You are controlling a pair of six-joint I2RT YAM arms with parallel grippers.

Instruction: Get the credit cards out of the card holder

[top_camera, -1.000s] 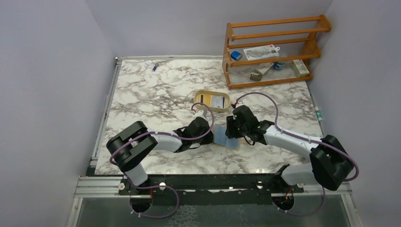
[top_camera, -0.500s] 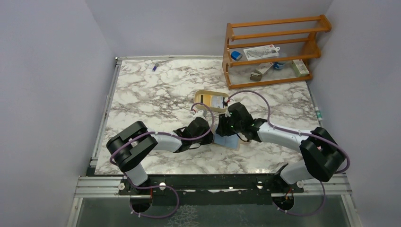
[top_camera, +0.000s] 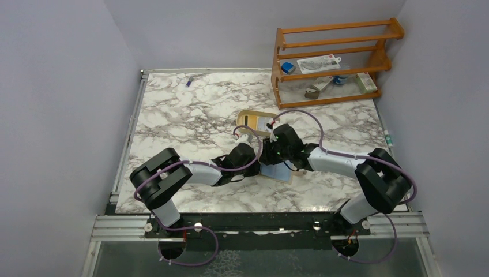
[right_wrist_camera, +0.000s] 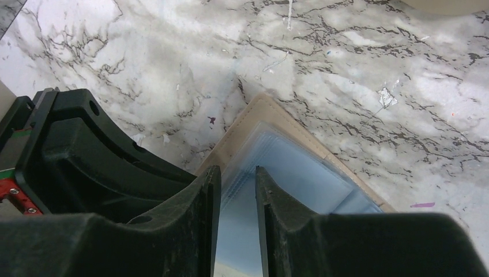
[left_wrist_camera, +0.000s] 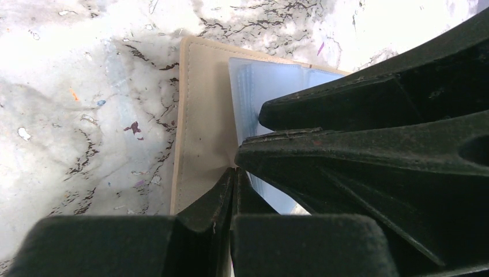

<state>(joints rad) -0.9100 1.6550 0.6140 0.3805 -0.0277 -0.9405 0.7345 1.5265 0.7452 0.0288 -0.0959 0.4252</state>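
Two grippers working the card holder (left_wrist_camera: 199, 115)!
The left gripper (left_wrist_camera: 233, 172) pinches its tan flap; the right gripper (right_wrist_camera: 237, 171) sits narrow over the bluish plastic sleeves (right_wrist_camera: 300, 176), grip unclear.

**Marble table and what sits on it**

The white, grey-veined marble table (top_camera: 190, 115) carries a cream oval tray (top_camera: 247, 117) near its middle. Just in front of the tray lies the open tan card holder (top_camera: 277, 172). Behind the tray to the right stands a wooden rack (top_camera: 281, 69), and far behind it to the left lies a small purple object (top_camera: 188, 82).
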